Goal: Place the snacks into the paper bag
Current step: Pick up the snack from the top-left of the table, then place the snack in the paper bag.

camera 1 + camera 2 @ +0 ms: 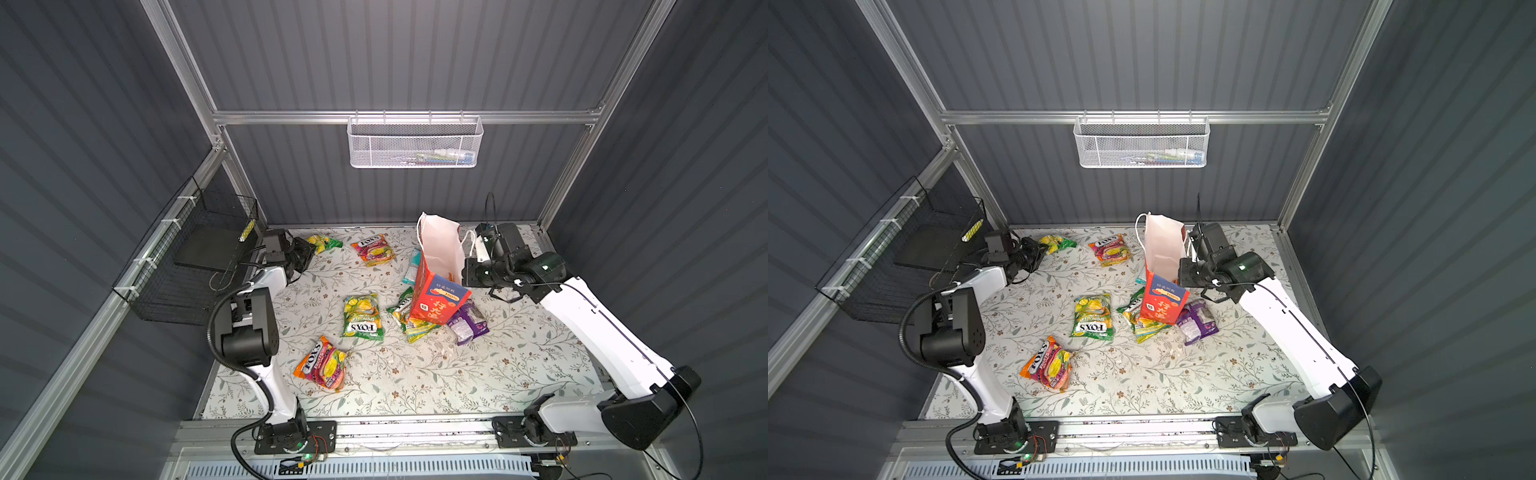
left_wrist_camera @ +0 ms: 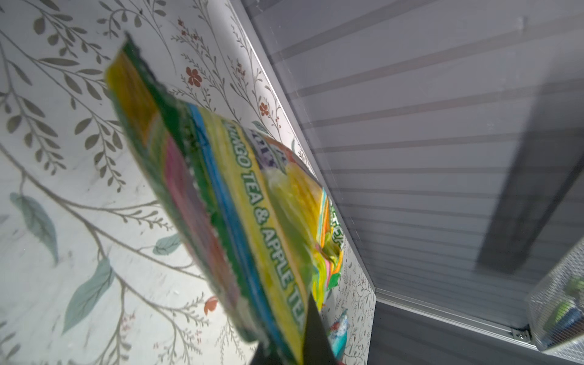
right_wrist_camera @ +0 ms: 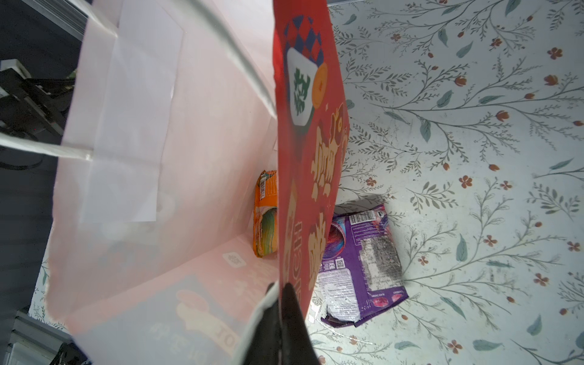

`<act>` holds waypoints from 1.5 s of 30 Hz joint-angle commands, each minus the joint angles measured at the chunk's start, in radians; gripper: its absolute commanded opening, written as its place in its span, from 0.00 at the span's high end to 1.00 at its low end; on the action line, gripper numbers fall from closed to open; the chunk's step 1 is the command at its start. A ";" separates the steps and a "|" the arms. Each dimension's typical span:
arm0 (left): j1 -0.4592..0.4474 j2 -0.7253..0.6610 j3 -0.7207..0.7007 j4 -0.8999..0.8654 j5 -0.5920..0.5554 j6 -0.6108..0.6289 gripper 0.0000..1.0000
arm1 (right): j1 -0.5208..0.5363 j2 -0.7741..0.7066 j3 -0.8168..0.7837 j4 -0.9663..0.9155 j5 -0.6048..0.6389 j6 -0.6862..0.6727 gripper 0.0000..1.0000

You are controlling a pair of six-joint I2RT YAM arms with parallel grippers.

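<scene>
Holding green-yellow FOX'S packet (image 1: 326, 243) in left end effector (image 1: 306, 250), well left of paper bag (image 1: 434, 297), toward far edge of bench (image 1: 519, 365).

Clamped on packet's short edge, long axis pointing out from jaws roughly toward bag. Pinching bag's right rim with right end effector (image 3: 279, 297), jaws together on paper, mouth up and open, orange packet (image 3: 265, 215) already inside. Probably next: carry rightward, over bag's tall left wall. Watch orange-pink FOX'S packet (image 1: 374, 249) lying flat between, teal-white packet (image 1: 412, 266) against bag's left side, purple packet (image 1: 469, 324) just beside bag's near right corner. Mind snagging cord handle (image 3: 246, 66).
</scene>
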 commanded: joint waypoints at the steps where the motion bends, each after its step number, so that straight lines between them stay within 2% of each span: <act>1: -0.018 -0.100 -0.024 -0.041 -0.009 0.072 1.00 | -0.001 -0.001 0.024 -0.025 0.006 -0.013 1.00; 9: -0.127 -0.262 -0.036 -0.175 -0.056 0.185 1.00 | -0.001 0.025 0.052 -0.053 0.016 -0.031 1.00; 10: -0.140 -0.280 -0.036 -0.194 -0.092 0.198 1.00 | -0.002 0.028 0.054 -0.055 0.017 -0.034 1.00; 20: -0.236 -0.461 -0.040 -0.332 -0.092 0.302 1.00 | -0.002 0.049 0.069 -0.065 0.028 -0.057 1.00; 28: -0.317 -0.577 -0.011 -0.412 -0.071 0.329 1.00 | -0.001 0.057 0.081 -0.070 0.030 -0.071 1.00; 30: -0.330 -0.592 0.012 -0.430 -0.027 0.334 1.00 | -0.002 0.058 0.090 -0.077 0.031 -0.076 1.00; 36: -0.348 -0.644 0.104 -0.492 -0.012 0.351 1.00 | -0.001 0.072 0.103 -0.079 0.003 -0.088 1.00; 45: -0.366 -0.633 0.402 -0.531 0.114 0.360 1.00 | -0.001 0.099 0.128 -0.072 -0.024 -0.103 1.00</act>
